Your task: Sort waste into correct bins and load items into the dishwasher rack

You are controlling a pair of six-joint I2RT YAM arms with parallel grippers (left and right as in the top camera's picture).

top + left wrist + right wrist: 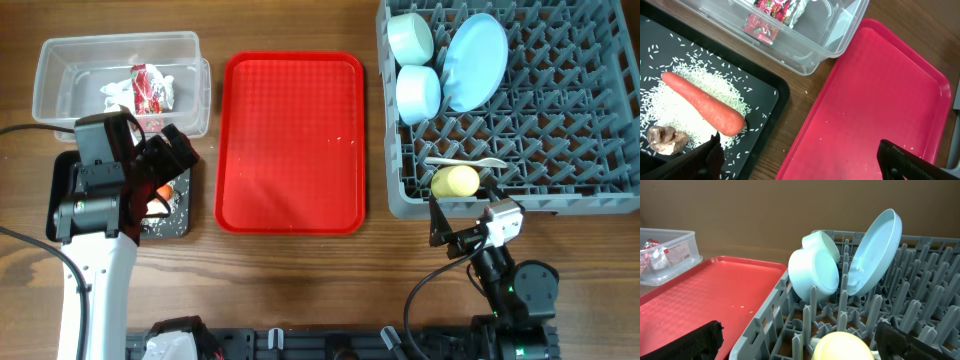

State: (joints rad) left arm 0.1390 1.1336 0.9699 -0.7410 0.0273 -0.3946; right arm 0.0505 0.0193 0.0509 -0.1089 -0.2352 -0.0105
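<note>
Tabletop (300,285) layout, referenced to the central red tray (292,140). Beside its far left corner, the clear tub (60,110) holds the crumpled tissue (115,92) and the red wrapper (150,88). Beside its near left corner, the black tray (178,224) carries the carrot (702,102), which lies on the rice grains (670,107). To its right, the dishwasher rack (560,130) holds two light blue bowls (418,92), the plate (476,60) on edge, the yellow cup (455,181) and the white spoon (465,162). The left pincer (799,150) hangs open and empty just left of the red tray. The right pincer (799,330), also spread and empty, faces the cup, right of the tray's near corner.
</note>
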